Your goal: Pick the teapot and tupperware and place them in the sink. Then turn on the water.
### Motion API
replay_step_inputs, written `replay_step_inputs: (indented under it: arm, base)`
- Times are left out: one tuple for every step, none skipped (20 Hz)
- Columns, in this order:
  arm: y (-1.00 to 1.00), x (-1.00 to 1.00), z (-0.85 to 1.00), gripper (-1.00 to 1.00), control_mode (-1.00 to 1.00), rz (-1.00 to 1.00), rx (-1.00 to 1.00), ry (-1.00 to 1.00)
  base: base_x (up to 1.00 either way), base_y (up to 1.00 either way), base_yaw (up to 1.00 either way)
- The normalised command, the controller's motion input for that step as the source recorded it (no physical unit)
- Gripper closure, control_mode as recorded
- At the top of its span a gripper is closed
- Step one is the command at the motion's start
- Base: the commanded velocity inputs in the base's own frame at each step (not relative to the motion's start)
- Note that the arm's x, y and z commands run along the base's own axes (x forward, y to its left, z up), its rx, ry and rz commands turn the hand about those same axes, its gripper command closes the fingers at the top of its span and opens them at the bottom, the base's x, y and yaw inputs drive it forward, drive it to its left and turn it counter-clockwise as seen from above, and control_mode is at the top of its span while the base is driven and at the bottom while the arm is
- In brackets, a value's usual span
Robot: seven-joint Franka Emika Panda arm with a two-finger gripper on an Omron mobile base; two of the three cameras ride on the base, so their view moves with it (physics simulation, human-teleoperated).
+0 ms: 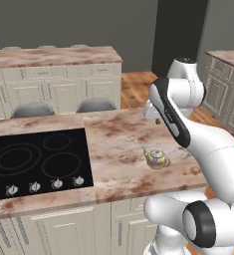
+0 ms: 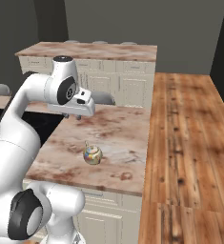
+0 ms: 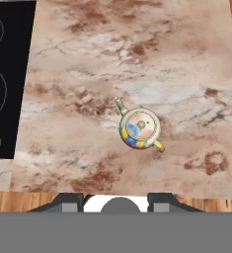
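The teapot [image 1: 157, 158] [image 2: 92, 154] [image 3: 139, 128] is small and round with multicoloured patches. It stands upright on the marbled brown counter [image 1: 118, 139] near the counter's right end. My gripper [image 1: 157, 121] [image 2: 74, 116] [image 3: 115, 201] hangs well above the counter, pointing down, a little in front of the teapot and apart from it. In the hand view the fingertips [image 3: 70, 202] stand apart with nothing between them, so the gripper is open. The tupperware, the sink and the water are out of view.
A black cooktop [image 1: 39, 159] [image 3: 1, 74] with a row of knobs along its front lies left of the teapot. Two grey stools [image 1: 96, 104] stand behind the counter, with a second counter [image 1: 54, 57] beyond. Wooden floor [image 2: 189, 143] runs past the counter's right end.
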Motion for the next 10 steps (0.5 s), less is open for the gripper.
replay_step_inputs:
  arm:
    - [0.0,0.01,0.0,-1.0,-1.0,0.0,0.0,0.0]
    - [0.0,0.0,0.0,-1.0,-1.0,0.0,0.0,0.0]
    - [0.0,0.0,0.0,-1.0,-1.0,0.0,0.0,0.0]
    - [0.0,0.0,-0.01,-1.0,-1.0,0.0,0.0,-0.01]
    - [0.0,0.0,0.0,-1.0,-1.0,0.0,0.0,-0.01]
    - [0.0,0.0,0.0,-1.0,-1.0,0.0,0.0,-0.01]
    - [0.0,0.0,0.0,-1.0,-1.0,0.0,0.0,0.0]
    - [0.0,-0.04,0.0,-1.0,-1.0,0.0,0.0,-0.01]
    - [0.0,-0.1,0.0,-1.0,-1.0,0.0,0.0,-0.01]
    - [0.0,-0.18,0.0,-1.0,-1.0,0.0,0.0,0.0]
  base:
    - [0.0,0.0,0.0]
    - [0.0,0.0,0.0]
    - [0.0,0.0,0.0]
    - [0.0,0.0,0.0]
    - [0.0,0.0,0.0]
    - [0.0,0.0,0.0]
    - [0.0,0.0,0.0]
    - [0.0,0.0,0.0]
    - [0.0,0.0,0.0]
    - [0.0,0.0,0.0]
